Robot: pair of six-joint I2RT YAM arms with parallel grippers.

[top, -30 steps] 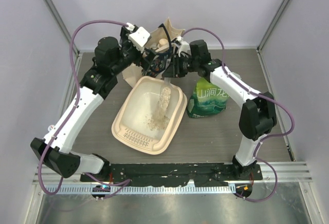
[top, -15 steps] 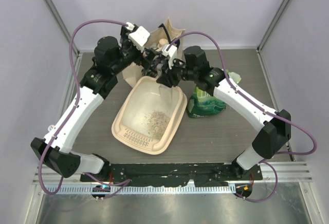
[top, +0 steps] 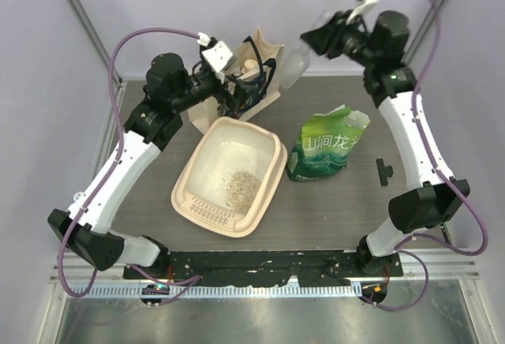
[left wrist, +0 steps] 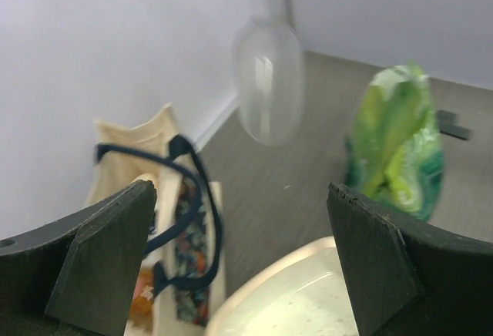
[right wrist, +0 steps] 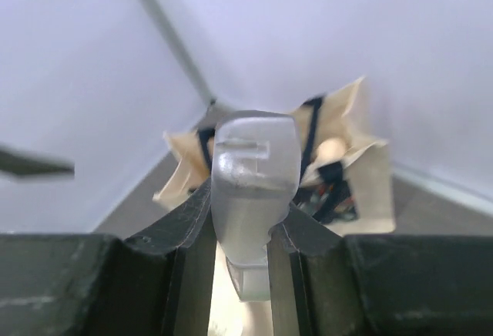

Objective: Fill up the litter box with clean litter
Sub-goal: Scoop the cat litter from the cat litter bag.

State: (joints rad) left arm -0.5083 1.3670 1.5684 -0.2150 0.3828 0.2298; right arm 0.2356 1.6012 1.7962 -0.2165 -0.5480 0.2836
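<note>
Litter box [top: 203, 166]: top view, mid-frame; we see clean litter [top: 235, 186] patch inside.
Left gripper [left wrist: 240, 191]: left wrist view, fingers spread wide, box rim lower centre.
Right gripper [right wrist: 245, 214]: right wrist view, pinching clear scoop [right wrist: 253, 170] handle.

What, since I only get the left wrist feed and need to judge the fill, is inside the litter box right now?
Observer: The top view shows only a small patch of the clean litter in the middle of the litter box; most of its floor is bare.
Operator: And that blurry clear thing hanging high in my view, what holds it?
Observer: It is a clear scoop. The right wrist view shows it clamped in the right gripper.
</note>
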